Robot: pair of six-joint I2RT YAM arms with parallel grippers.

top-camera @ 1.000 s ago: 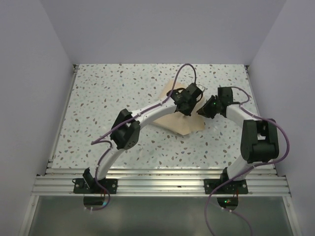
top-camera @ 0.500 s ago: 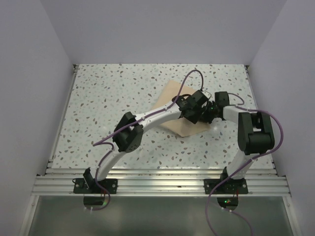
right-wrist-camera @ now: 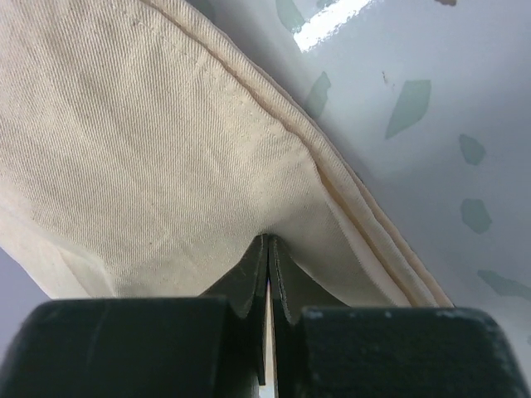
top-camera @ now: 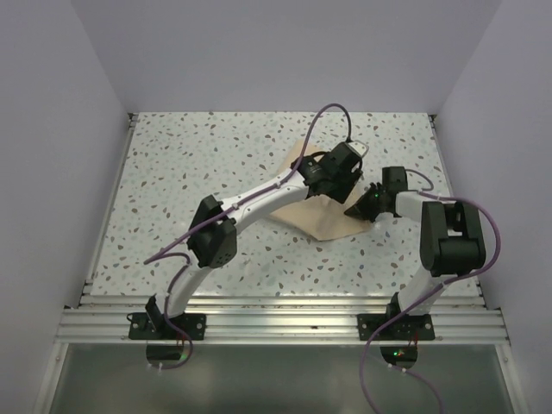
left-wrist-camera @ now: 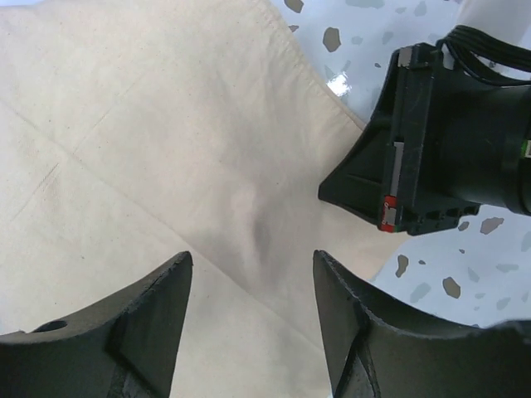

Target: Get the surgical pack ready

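On the speckled table [top-camera: 190,172], folded beige twill wrap sheet [top-camera: 321,221].

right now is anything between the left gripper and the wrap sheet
Nothing visible: bare wrap sheet lies below the open left gripper. The shut right gripper is at the sheet's edge, off to one side.

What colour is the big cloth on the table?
Plain tan-beige; the cloth shows best in the left wrist view.

Item, right gripper [right-wrist-camera: 267,274]: jaws, partly open second ago, we now log closed, pinching wrap sheet [right-wrist-camera: 166,141] edge; head shifted toward near tabletop [top-camera: 172,172] edge.
Item, left gripper [left-wrist-camera: 253,319]: jaws, then almost closed, now parted above sheet; we note head drawn back from right gripper.
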